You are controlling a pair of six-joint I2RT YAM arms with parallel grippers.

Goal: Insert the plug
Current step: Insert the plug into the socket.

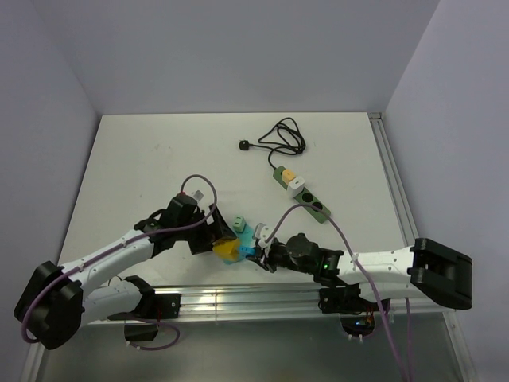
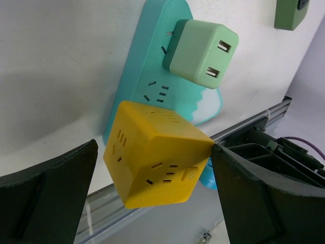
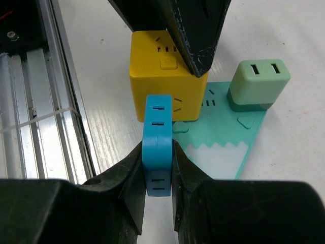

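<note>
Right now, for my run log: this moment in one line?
left gripper open, straddling yellow cube | right gripper shut on blue plug, at the cube's side | green adapter in teal strip

Robotics lab test cell seen from above. A bare white table [image 1: 159, 151] fills the centre of the frame, boxed in by plain pale walls [image 1: 238, 48] at the top and both sides. An aluminium rail [image 1: 254, 304] runs along the lower edge, carrying two white and black robot arms, left arm [image 1: 119, 251] and right arm [image 1: 382, 263], trailing purple cables [image 1: 338, 229]. A green power strip [image 1: 302, 191] at centre right and a teal power strip [image 1: 249, 231] at lower centre lie as test props
</note>
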